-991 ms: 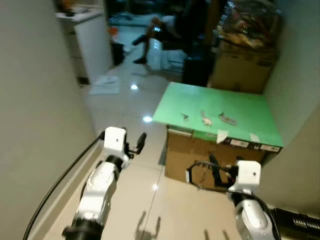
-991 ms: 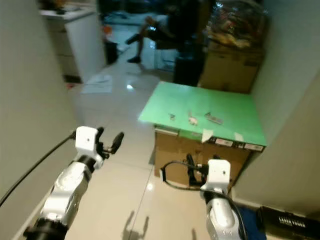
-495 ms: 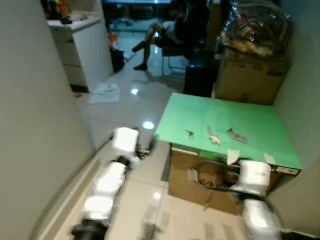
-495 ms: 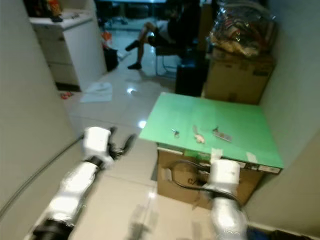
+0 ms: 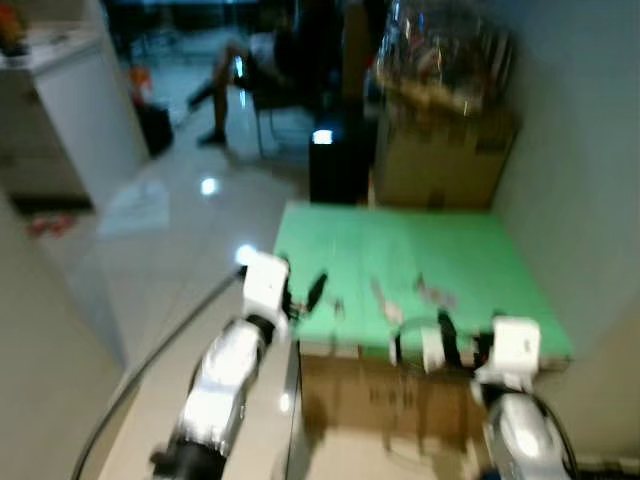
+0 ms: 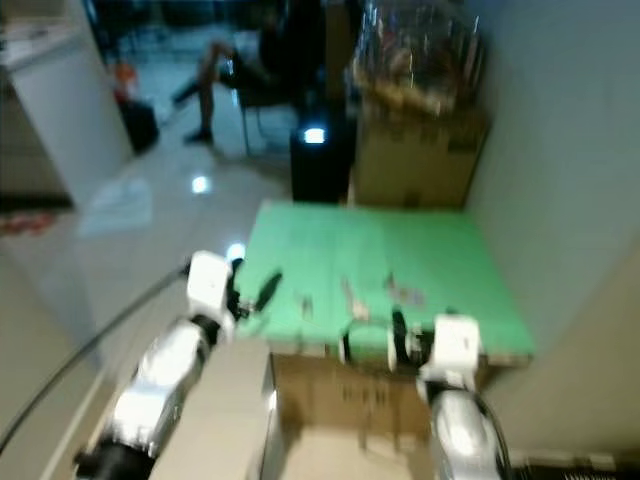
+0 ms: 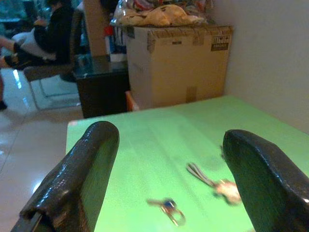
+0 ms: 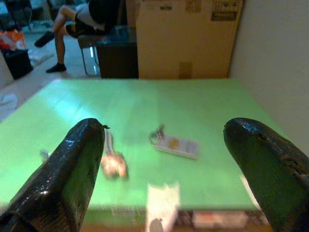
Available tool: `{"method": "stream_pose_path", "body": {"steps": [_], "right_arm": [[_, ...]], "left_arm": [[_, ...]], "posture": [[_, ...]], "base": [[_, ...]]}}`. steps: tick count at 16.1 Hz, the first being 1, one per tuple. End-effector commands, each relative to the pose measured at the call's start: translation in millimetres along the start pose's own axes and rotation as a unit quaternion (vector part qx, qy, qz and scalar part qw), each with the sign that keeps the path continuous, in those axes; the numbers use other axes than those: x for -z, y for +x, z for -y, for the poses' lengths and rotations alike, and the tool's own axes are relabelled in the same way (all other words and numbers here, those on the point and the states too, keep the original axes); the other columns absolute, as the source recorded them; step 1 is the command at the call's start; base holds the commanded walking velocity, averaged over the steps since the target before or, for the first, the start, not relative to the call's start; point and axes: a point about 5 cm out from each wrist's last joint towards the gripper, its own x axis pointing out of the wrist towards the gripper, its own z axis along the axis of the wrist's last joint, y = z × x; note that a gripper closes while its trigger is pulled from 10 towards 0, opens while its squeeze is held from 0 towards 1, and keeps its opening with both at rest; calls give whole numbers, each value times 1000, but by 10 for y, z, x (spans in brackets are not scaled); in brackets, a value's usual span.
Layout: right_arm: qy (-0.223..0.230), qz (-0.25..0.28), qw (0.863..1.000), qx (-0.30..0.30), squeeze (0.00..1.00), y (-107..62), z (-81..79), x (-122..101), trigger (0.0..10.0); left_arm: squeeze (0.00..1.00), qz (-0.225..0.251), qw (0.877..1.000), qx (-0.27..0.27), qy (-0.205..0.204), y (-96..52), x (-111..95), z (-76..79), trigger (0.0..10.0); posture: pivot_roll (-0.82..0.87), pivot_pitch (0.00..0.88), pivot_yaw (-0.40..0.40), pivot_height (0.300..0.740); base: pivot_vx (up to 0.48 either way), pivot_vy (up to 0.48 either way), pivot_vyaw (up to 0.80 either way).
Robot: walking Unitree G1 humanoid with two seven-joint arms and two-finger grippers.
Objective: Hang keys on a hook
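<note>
The robot has walked in closer to the green table top (image 5: 450,262): a second ago it stood back with bare floor tile between itself and the cardboard box under the table, and now both arms reach the near edge, the whole view swung round and blurred with the motion. The left gripper (image 5: 305,295) hangs at the near left corner of the green surface, its two black fingers (image 7: 79,179) spread wide with nothing between them. The right gripper (image 5: 440,345) sits at the near edge further right, its fingers (image 8: 72,169) also wide apart and empty. Three small things lie near the middle of the table, all apart from each other and from the grippers: a small key ring (image 7: 169,209) on the left, a set of keys with a pale fob (image 8: 112,162) in the middle, and a key on a flat grey tag (image 8: 176,144) to the right. Behind the table stands a big cardboard box (image 5: 440,160) with bagged stuff heaped on top, and further off a person sits on a chair (image 5: 265,65) in the dim far room. I see no hook from here. By my reckoning the approach is about over and the picking up has not begun; which bunch it means to take I cannot say, though the middle and right ones lie nearest the right gripper.
</note>
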Motion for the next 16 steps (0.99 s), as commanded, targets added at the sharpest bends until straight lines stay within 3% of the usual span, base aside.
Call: {"method": "stream_pose_path", "body": {"steps": [1,5,7,12,16], "right_arm": [[7,-3,1000,-5,0,-6,-34,16,10000],[9,-4,1000,-3,0,-26,-30,32,10000],[16,-10,1000,7,0,-67,-22,68,10000],[22,-33,999,-26,0,-118,-118,145,10000],[21,-57,997,-48,0,-227,-191,214,10000]], "left_arm": [[0,5,1000,9,9,10,-30,1,10000],[0,2,1000,25,7,-8,-4,58,10000],[0,-20,999,23,32,-8,54,76,10000],[0,-78,996,-32,28,157,187,-102,10000],[0,-163,985,35,38,224,502,220,10000]], "posture": [[-166,0,18,740],[-170,0,20,740],[-173,0,22,740],[-180,0,20,740],[-211,32,19,740]], "base": [[480,0,-744],[480,0,-741],[330,0,-544],[0,0,0],[0,0,0]]}}
